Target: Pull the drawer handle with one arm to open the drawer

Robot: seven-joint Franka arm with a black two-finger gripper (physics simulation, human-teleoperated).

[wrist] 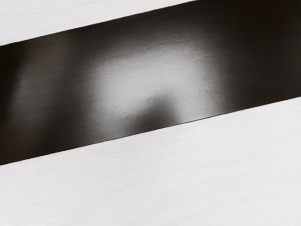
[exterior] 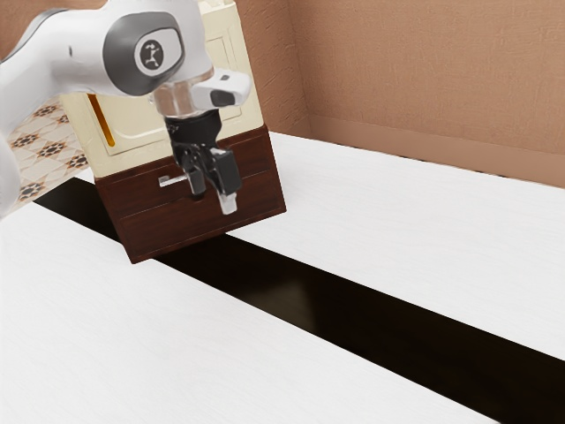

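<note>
In the exterior view, my gripper hangs in front of the dark brown lower part of a cabinet, pointing down, with its two fingers apart and nothing seen between them. The silver drawer handle sticks out just to the exterior view's left of the fingers; part of it is hidden behind them. The drawer front looks flush with the cabinet face. No contact between handle and fingers can be made out.
A cream upper section tops the cabinet, with an orange-brown strip on it. White surface lies around a glossy black band. The wrist view looks down on the black band and white surface.
</note>
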